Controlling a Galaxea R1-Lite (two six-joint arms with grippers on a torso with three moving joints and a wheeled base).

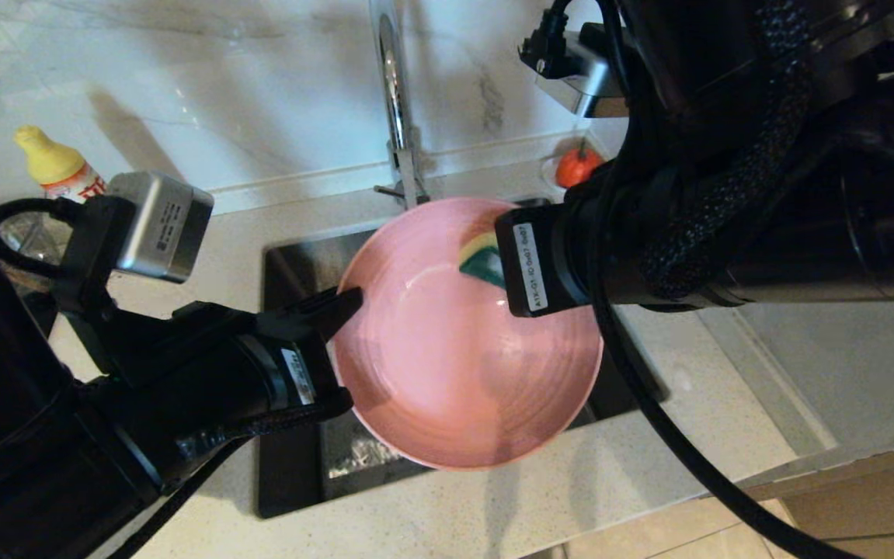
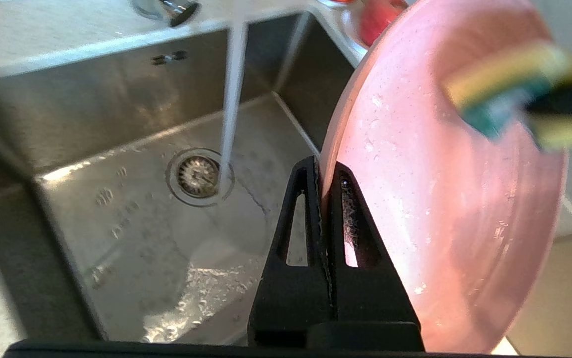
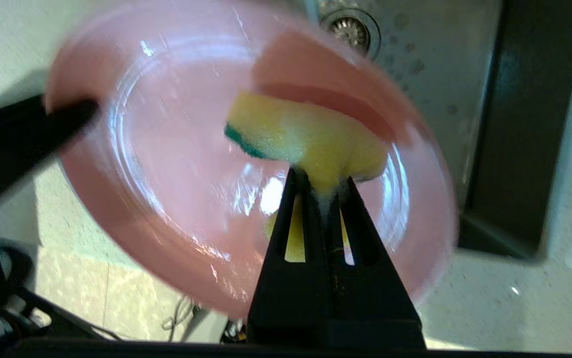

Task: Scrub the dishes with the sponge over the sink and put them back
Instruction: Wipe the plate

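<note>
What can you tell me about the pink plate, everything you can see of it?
The pink plate is round, wide and shallow, with a raised rim and faint concentric rings; it looks like glossy plastic or ceramic, wet with droplets. It is held tilted above the sink, beside the running water. The left end effector is shut on its rim. The right end effector presses the yellow and green sponge against its inner face.

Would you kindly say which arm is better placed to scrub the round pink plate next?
Right: the right gripper pinches the yellow sponge against the round pink plate, whose rim the left gripper clamps.
</note>
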